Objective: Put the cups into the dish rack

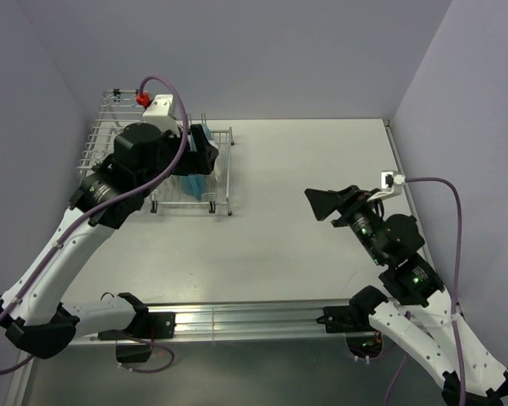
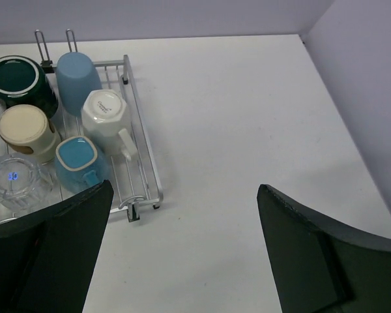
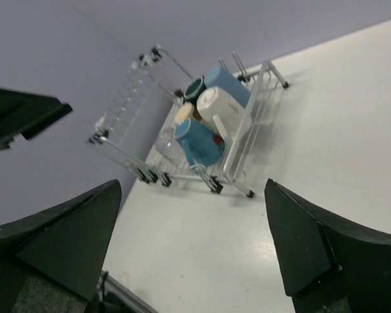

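Note:
The silver wire dish rack (image 2: 143,156) holds the cups in the left wrist view: a dark teal mug (image 2: 13,78), a blue tumbler (image 2: 78,78), a white mug (image 2: 107,117), a cream cup (image 2: 26,127), a blue mug (image 2: 78,160) and a clear glass (image 2: 16,179). I cannot make out a steel cup. My left gripper (image 2: 182,186) is open and empty above the right part of the rack. My right gripper (image 3: 192,186) is open and empty, well right of the rack (image 3: 247,120). From above, my left arm covers most of the rack (image 1: 110,127).
Purple walls close in the white table (image 1: 322,161) at the back and both sides. A metal rail (image 1: 237,320) runs along the near edge. Part of my left arm (image 3: 19,114) shows at the upper left of the right wrist view.

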`<state>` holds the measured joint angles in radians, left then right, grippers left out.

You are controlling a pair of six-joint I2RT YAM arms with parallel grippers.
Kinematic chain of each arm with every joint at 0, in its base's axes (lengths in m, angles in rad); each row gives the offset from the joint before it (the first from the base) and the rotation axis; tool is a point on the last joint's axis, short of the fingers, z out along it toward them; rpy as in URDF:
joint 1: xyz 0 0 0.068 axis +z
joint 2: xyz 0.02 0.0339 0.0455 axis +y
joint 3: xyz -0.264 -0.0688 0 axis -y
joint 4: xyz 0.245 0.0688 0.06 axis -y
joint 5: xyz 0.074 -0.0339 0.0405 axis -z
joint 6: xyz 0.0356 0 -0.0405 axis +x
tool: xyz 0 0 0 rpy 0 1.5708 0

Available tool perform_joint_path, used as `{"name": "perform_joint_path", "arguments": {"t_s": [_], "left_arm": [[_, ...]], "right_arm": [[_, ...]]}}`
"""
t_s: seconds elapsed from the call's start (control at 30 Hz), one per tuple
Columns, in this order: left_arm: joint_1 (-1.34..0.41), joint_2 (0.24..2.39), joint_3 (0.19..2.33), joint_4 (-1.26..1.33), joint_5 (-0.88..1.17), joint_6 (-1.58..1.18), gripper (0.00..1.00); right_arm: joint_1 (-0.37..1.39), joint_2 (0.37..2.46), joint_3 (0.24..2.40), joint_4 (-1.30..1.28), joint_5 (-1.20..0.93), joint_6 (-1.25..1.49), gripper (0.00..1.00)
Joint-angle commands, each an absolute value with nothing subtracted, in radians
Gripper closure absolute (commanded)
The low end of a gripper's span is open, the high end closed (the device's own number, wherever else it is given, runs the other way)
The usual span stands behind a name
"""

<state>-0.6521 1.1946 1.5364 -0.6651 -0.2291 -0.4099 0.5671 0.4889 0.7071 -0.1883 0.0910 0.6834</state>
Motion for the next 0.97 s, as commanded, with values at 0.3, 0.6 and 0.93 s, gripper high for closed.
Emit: {"name": "perform_joint_path", "arguments": {"t_s": [0.3, 0.6, 0.93], "left_arm": [[-0.676, 1.109, 1.465, -0.58, -0.155, -0.416, 0.01], [-0.678, 1.098, 1.465, -0.574, -0.149, -0.411, 0.01], [-0.678, 1.097, 1.477, -0.572, -0.147, -0.41, 0.01]], "right_arm": [[0.569, 0.374, 0.818, -0.313, 0.285, 0.604, 0.0], [0.569, 0.364, 0.831, -0.31, 0.298, 0.6, 0.0], [0.569, 0.377, 0.848, -0.316, 0.305, 0.583, 0.0]]}}
